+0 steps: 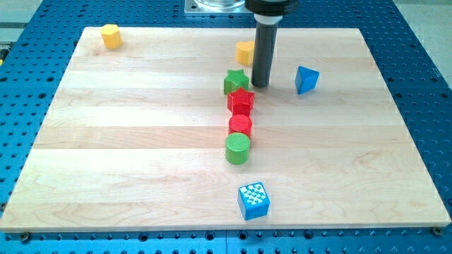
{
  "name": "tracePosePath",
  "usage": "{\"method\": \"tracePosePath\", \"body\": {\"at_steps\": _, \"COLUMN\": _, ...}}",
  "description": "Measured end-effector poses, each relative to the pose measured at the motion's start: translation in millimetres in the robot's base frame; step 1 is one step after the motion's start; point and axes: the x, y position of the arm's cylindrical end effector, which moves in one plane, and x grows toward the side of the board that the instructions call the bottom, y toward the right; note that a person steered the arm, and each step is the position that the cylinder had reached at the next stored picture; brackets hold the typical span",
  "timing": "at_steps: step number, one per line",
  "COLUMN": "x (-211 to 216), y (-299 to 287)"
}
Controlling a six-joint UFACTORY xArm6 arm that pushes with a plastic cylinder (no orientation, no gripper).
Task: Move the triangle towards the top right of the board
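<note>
The blue triangle point(306, 79) stands on the wooden board point(141, 141), right of centre near the view's top. My tip point(259, 85) touches the board about 65 px to the triangle's left, apart from it. The tip is right beside the green star point(236, 81), just above the red star point(241, 101) and below the yellow block point(245, 51), which the rod partly hides.
A red cylinder point(240, 126) and a green cylinder point(238, 149) continue the column below the red star. A blue cube point(253, 200) lies near the view's bottom. A yellow hexagon block point(110, 35) sits at the top left corner. The board's top edge is well behind the rod's tip.
</note>
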Motion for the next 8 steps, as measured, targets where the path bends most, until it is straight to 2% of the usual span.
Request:
{"method": "tracePosePath", "body": {"at_steps": 1, "x": 0, "y": 24}}
{"method": "tracePosePath", "body": {"at_steps": 3, "x": -6, "y": 113}}
{"method": "tracePosePath", "body": {"at_steps": 6, "x": 4, "y": 179}}
{"method": "tracePosePath", "body": {"at_steps": 7, "x": -5, "y": 189}}
{"method": "tracePosePath", "body": {"at_steps": 8, "x": -42, "y": 193}}
